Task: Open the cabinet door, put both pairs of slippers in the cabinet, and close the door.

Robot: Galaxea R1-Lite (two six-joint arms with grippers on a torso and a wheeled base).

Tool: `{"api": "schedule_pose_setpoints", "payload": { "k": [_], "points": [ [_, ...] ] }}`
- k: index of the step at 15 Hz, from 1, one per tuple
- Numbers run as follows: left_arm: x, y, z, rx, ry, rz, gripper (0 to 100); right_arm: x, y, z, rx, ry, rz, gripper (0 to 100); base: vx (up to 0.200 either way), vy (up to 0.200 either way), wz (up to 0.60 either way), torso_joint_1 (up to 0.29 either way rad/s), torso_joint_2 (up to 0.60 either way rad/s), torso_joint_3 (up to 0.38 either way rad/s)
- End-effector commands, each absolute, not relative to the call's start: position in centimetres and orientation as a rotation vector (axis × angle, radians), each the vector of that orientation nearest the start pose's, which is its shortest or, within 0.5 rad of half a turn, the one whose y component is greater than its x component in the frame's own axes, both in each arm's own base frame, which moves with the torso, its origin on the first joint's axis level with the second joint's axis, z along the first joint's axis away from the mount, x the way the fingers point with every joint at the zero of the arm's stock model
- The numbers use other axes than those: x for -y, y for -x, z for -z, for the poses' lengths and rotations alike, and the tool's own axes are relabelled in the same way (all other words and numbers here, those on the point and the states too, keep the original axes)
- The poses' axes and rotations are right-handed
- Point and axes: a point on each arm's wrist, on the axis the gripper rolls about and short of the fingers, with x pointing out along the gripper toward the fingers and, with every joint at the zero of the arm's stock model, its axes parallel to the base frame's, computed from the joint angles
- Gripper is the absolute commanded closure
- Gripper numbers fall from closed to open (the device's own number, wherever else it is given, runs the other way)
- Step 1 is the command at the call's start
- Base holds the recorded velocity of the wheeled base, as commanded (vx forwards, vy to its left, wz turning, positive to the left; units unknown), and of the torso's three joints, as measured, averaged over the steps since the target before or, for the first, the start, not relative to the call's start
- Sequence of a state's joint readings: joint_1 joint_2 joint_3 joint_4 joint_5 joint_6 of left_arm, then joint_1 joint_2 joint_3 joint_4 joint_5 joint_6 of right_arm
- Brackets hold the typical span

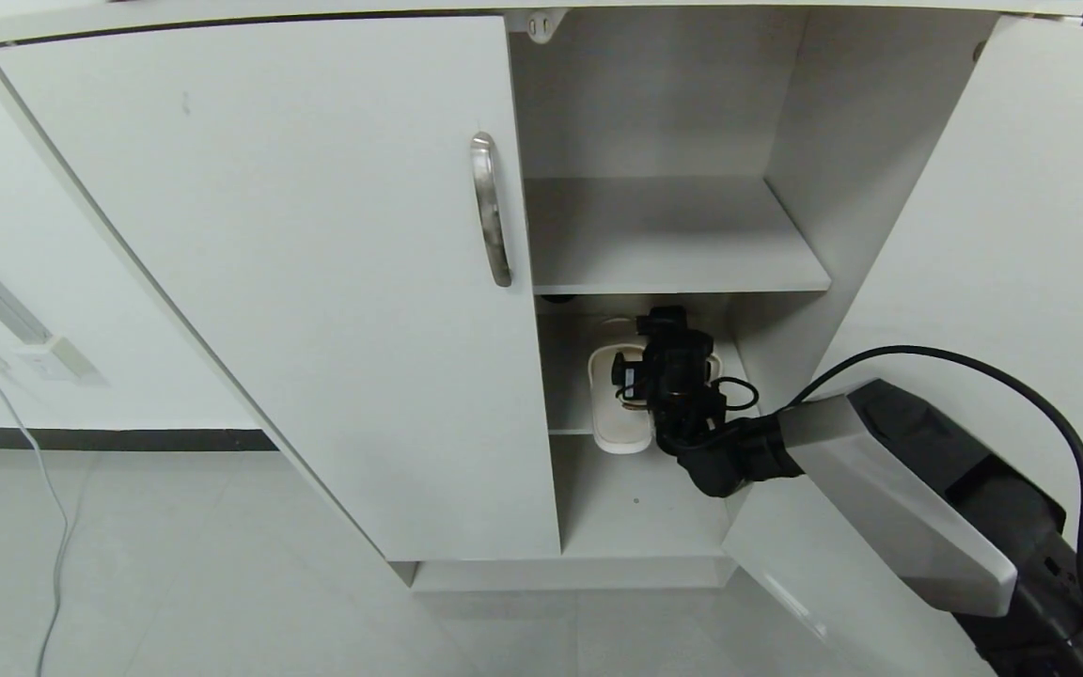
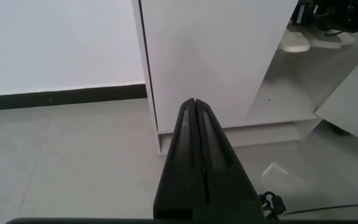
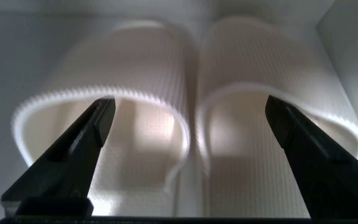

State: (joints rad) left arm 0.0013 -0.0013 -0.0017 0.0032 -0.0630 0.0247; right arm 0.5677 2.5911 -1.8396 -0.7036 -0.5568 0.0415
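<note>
Inside the cabinet (image 1: 866, 141), on the middle shelf under the top shelf (image 1: 664, 235), you have the right gripper (image 1: 668, 329) poised over a pair of white slippers (image 1: 617, 409). From the head view its black body hides most of the pair, and you cannot judge the jaws there. The right wrist view settles it: the gripper (image 3: 188, 106) is released, its fingers (image 3: 82, 143) spread wide on either side, and the slippers (image 3: 247, 68) lie side by side between them, ungrasped. The right door (image 1: 1021, 235) stands open and the left door (image 1: 297, 282) is closed. The left wrist view gives you the left gripper (image 2: 193, 109) outside, above the floor (image 2: 61, 162), facing the cabinet's base, clenched on nothing. It also shows the slippers (image 2: 294, 42) on their shelf.
</note>
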Motion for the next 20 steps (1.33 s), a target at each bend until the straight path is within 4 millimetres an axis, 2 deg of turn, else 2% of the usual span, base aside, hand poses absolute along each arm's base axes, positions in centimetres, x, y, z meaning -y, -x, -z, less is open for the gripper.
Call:
{"api": "schedule_pose_setpoints", "payload": {
  "k": [1,3,7,10,12,14,20],
  "points": [
    [0.1,2.3,-7.6,-0.001,-0.024,0.061,100,-27.3,-44.0,-9.9,-0.044,-0.013,-0.021,0,0.0,0.0,0.0,0.0,0.0,0.0],
    [0.1,2.3,-7.6,-0.001,-0.024,0.061,100,-27.2,-41.5,-11.0,-0.037,-0.018,-0.047,0,0.0,0.0,0.0,0.0,0.0,0.0],
    [0.1,2.3,-7.6,0.001,-0.025,0.063,100,-25.8,-34.8,-12.9,-0.027,-0.024,-0.102,0,0.0,0.0,0.0,0.0,0.0,0.0],
    [0.1,2.3,-7.6,-0.001,-0.024,0.063,100,-24.1,-29.8,-13.4,-0.029,-0.035,-0.145,0,0.0,0.0,0.0,0.0,0.0,0.0],
    [0.1,2.3,-7.6,-0.001,-0.024,0.063,100,-23.9,-26.4,-13.3,-0.054,-0.055,-0.2,0,0.0,0.0,0.0,0.0,0.0,0.0],
    [0.1,2.3,-7.6,-0.001,-0.023,0.063,100,-24.3,-25.4,-13.1,-0.068,-0.055,-0.228,0,0.0,0.0,0.0,0.0,0.0,0.0],
    [0.1,2.3,-7.6,-0.001,-0.023,0.061,100,-24.7,-24.9,-12.6,-0.085,-0.041,-0.244,0,0.0,0.0,0.0,0.0,0.0,0.0]
  ]
}}
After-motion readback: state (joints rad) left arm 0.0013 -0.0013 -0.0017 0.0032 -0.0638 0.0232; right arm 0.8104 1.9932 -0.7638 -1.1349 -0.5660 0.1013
